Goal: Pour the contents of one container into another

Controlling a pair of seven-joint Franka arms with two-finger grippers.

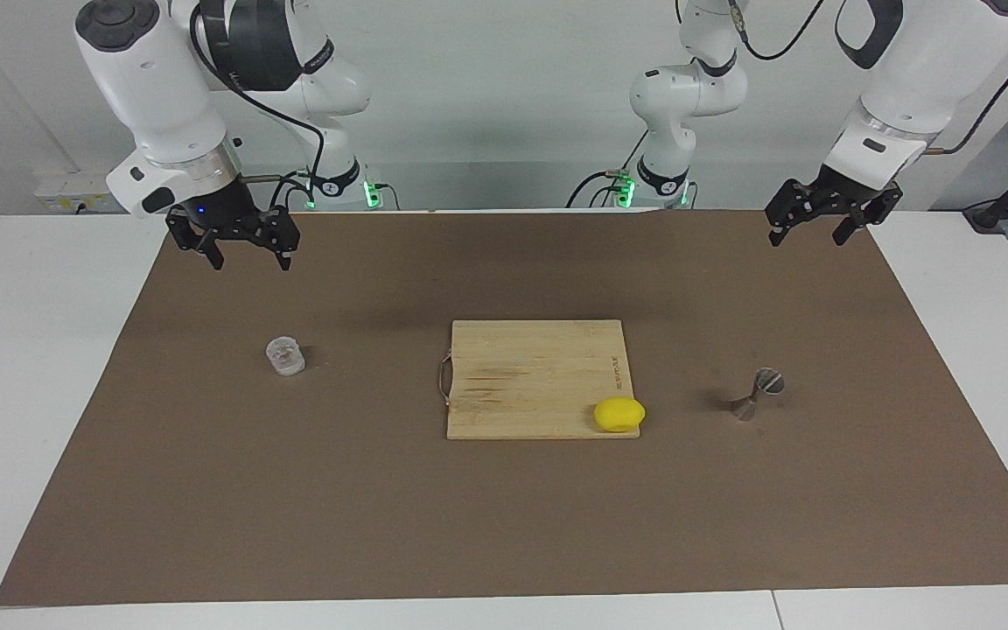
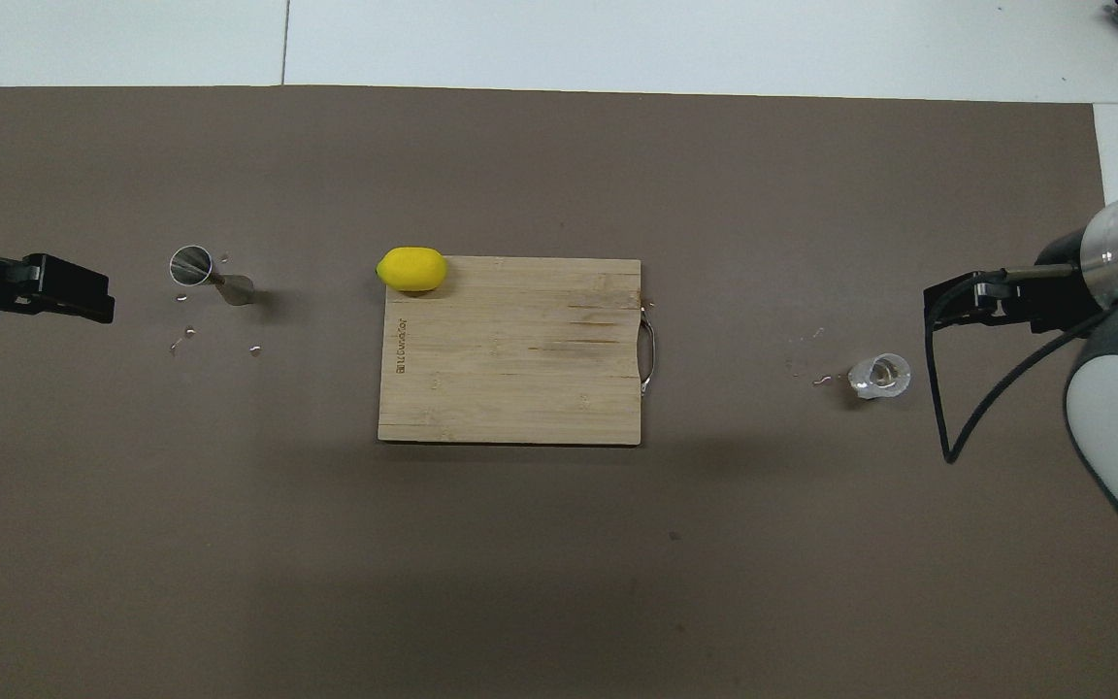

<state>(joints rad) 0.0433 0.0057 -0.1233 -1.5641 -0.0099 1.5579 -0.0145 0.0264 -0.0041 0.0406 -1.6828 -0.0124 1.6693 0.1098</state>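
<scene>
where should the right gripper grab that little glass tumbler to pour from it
Grip the glass tumbler across its round side wall, coming down from above: it stands upright on the mat, mouth up, with open space around it. The open right gripper hangs nearby.

One camera sits high across the table and faces the robots, far enough back to take in both arm bases and the whole brown mat [image 1: 206, 490]. The other hangs high above the robots' end, looking forward and steeply down, closer in, so the mat [image 2: 520, 563] nearly fills it. Both share the mat with the board [image 1: 539, 376] [image 2: 510, 349] at its middle, turned half a turn between them: the board's handle points opposite ways.
</scene>
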